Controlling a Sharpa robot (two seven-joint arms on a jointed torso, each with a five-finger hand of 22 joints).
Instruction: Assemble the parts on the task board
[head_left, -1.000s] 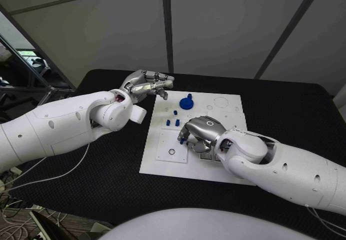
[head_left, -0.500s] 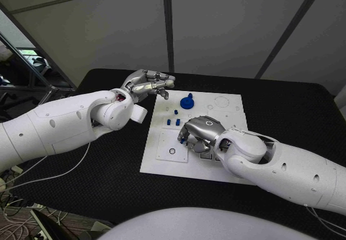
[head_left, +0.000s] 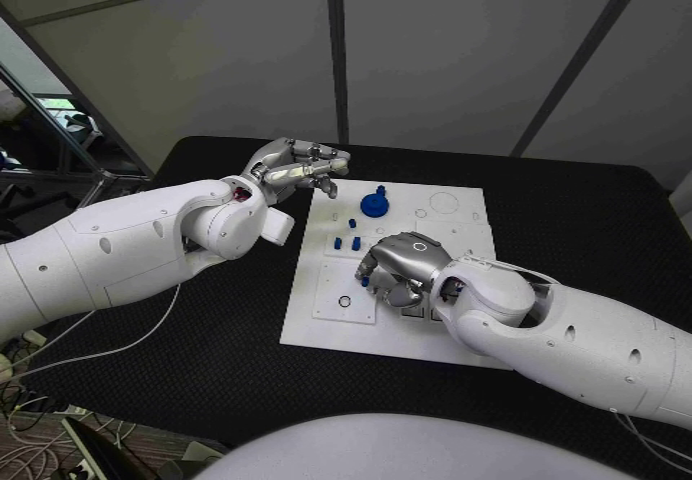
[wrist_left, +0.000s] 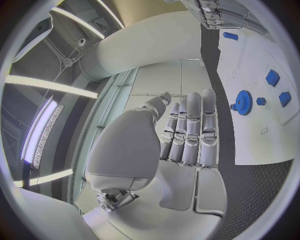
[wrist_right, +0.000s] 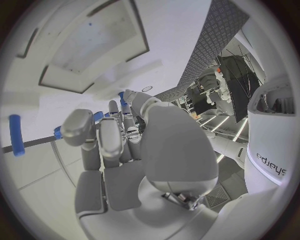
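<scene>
Plastic, by the look of them: the small blue parts seem light, rigid and smooth, likely to roll or skid on the white task board (head_left: 325, 335) if nudged, so each wants a fingertip pinch across its body, not a whole-hand grasp. The blue gear with a separate small blue gear beside its rim stands near the board's far edge; its toothed rim offers the hold. Three short blue pegs (head_left: 346, 241) lie between the gear and the right hand (head_left: 405, 262). That hand is curled down over the board's middle with a small blue piece (wrist_right: 122, 96) at its fingertips; whether it grips that piece or merely touches it I cannot tell. The left hand (head_left: 296, 168) hovers off the board's far left corner, fingers straight and together, holding nothing.
</scene>
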